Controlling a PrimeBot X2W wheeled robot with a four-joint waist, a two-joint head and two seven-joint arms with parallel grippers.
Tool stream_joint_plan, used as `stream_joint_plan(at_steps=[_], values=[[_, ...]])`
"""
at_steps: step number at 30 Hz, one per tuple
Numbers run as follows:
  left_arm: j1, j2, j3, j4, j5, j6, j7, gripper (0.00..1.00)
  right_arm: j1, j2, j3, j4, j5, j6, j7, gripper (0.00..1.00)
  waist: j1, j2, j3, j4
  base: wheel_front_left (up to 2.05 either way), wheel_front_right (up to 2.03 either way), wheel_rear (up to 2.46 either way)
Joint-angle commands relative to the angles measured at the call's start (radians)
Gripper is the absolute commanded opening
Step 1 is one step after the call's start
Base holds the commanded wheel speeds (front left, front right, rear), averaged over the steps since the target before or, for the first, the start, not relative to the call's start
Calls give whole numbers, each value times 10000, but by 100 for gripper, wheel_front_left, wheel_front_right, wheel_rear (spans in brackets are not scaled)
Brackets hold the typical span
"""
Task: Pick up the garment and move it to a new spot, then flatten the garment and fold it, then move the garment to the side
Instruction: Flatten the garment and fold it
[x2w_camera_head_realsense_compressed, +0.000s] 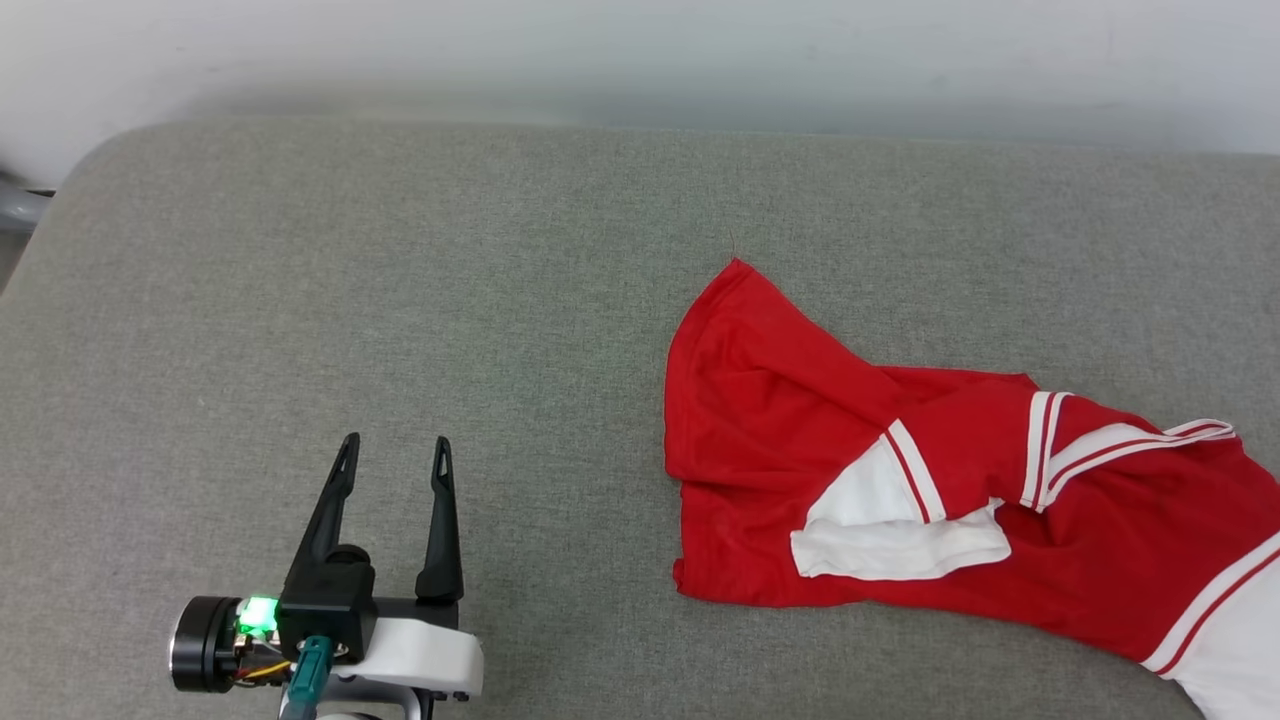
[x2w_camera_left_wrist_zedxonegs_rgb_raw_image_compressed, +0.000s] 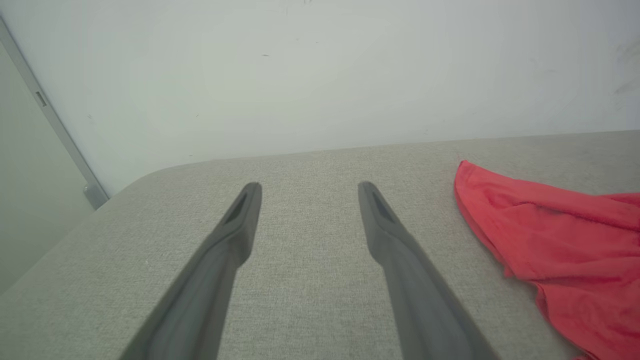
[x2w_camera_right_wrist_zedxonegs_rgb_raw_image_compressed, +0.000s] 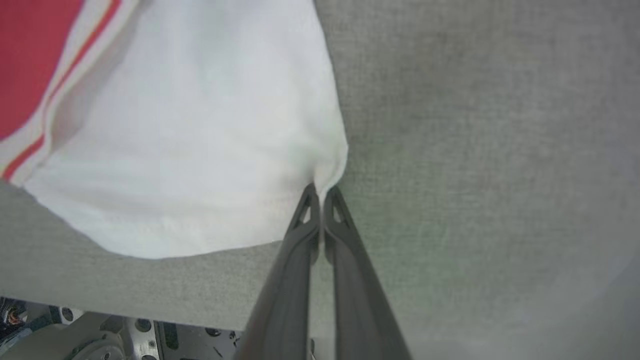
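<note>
The left gripper (x2w_camera_head_realsense_compressed: 395, 450) sits nearest the robot, at the lower left of the head view, over bare grey fabric-covered table (x2w_camera_head_realsense_compressed: 400, 250). Its two dark fingers stand well apart with nothing between them, and a green light glows on its wrist. The left wrist view shows the same spread fingers (x2w_camera_left_wrist_zedxonegs_rgb_raw_image_compressed: 240, 220) pointing toward the far edge of the table, with the garment off to their right.

Also at the near edge, on the right, the right gripper (x2w_camera_right_wrist_zedxonegs_rgb_raw_image_compressed: 320, 192) has its fingers pressed together on the hem corner of a white sleeve (x2w_camera_right_wrist_zedxonegs_rgb_raw_image_compressed: 190, 150). That sleeve lies flat on the table, with red-and-white striped trim along its far side.

The garment (x2w_camera_head_realsense_compressed: 780, 420), a red jersey shirt, lies crumpled on the right half of the table, well apart from the left gripper. The pinched white sleeve runs off the lower right corner of the head view. A second white sleeve (x2w_camera_head_realsense_compressed: 900, 530) is folded over the red body near the middle. The red cloth narrows to a point (x2w_camera_head_realsense_compressed: 738, 265) farther back.

Beyond the table's far edge is a pale wall (x2w_camera_head_realsense_compressed: 640, 50).
</note>
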Motion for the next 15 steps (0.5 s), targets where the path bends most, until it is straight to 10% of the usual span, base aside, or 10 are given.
stream_joint_plan(at_steps=[1,10,15], values=[[151,48,16,18,22,2,-25,100,-59,143,-104,6,-122,-11,-200,100,1,0,-29,-10,0,0,0],[336,99,80,2,38,36,-25,100,-907,148,-1713,-933,-2010,-11,-2920,100,1,0,-439,-252,0,0,0],[440,128,89,-47,49,45,-25,100,-839,1161,-3085,-1560,-3647,-9,-4497,100,1,0,-608,-382,0,0,0]])
